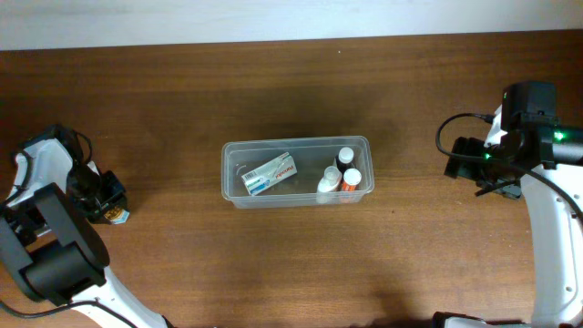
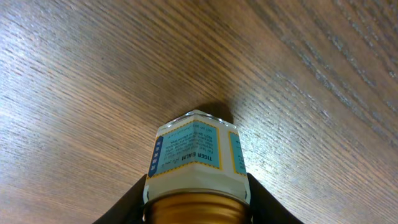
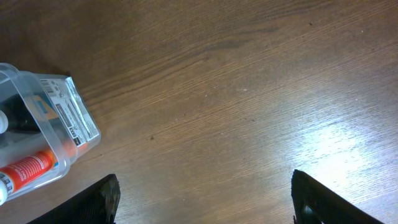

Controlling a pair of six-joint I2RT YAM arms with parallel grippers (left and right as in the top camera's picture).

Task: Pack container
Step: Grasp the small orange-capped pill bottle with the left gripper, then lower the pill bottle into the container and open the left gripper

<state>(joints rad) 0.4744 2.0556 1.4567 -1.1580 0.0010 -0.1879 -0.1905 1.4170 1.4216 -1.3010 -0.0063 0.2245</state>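
The clear plastic container (image 1: 296,170) stands mid-table and holds a small box (image 1: 271,173) and three small bottles (image 1: 342,173). Its corner shows in the right wrist view (image 3: 43,124). My left gripper (image 1: 107,202) is at the far left, shut on a small jar with a gold lid and a blue and yellow label (image 2: 196,158); its fingers press both sides of the jar (image 2: 196,205). Whether the jar rests on the wood or hangs just above it I cannot tell. My right gripper (image 3: 205,193) is open and empty above bare wood, right of the container.
The wooden table (image 1: 291,264) runs to a pale wall at the back. My right arm (image 1: 519,137) with its cables stands at the far right.
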